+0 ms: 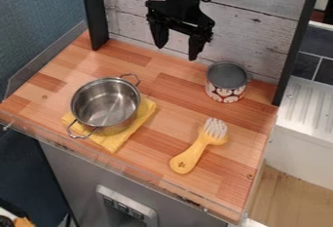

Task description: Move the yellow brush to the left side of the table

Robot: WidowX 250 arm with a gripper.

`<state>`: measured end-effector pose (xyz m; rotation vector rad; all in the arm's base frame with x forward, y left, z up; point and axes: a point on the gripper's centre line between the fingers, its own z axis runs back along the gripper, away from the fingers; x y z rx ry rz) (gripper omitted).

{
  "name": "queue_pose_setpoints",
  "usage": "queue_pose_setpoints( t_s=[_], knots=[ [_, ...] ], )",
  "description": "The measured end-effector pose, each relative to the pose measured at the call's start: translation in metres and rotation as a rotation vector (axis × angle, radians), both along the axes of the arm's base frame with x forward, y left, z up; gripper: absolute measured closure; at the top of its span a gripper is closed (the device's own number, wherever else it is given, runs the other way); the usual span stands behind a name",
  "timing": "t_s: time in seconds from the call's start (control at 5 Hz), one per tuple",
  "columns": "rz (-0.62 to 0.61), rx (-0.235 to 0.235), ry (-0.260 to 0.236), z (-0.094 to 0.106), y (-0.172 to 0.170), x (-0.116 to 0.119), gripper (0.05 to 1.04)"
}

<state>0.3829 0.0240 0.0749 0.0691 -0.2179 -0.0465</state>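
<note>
Well apart from claw, yellow brush below

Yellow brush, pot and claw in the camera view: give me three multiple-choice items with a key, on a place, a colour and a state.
1. Where does the metal pot sit?
A. On bare wood
B. On the yellow cloth
C. On top of the can

2. What colour are the bristles of the brush?
A. White
B. Black
C. Red

3. What is the state of the claw?
A. Shut on the brush
B. Shut on the pot
C. Open, holding nothing

Key:
1. B: the cloth's edges and corners stick out from under the pot.
2. A: the tufts are pale white against the yellow head.
3. C: its two fingers hang spread, with nothing between them.
</note>
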Motion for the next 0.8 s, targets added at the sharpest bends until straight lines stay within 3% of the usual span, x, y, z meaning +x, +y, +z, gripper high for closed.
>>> queue_pose_setpoints(
  t_s=[0.2, 0.4, 0.6, 0.8],
  knots=[
    [0.006, -0.003, 0.035, -0.012, -0.001, -0.004, 0.083],
    [-0.01, 0.009, 0.057, -0.016, -0.016, -0.032, 0.083],
    [-0.032, 0.003, 0.013, 0.001, -0.037, -0.055, 0.083],
    [-0.077, -0.007, 0.021, -0.001, -0.063, -0.087, 0.083]
  ],
)
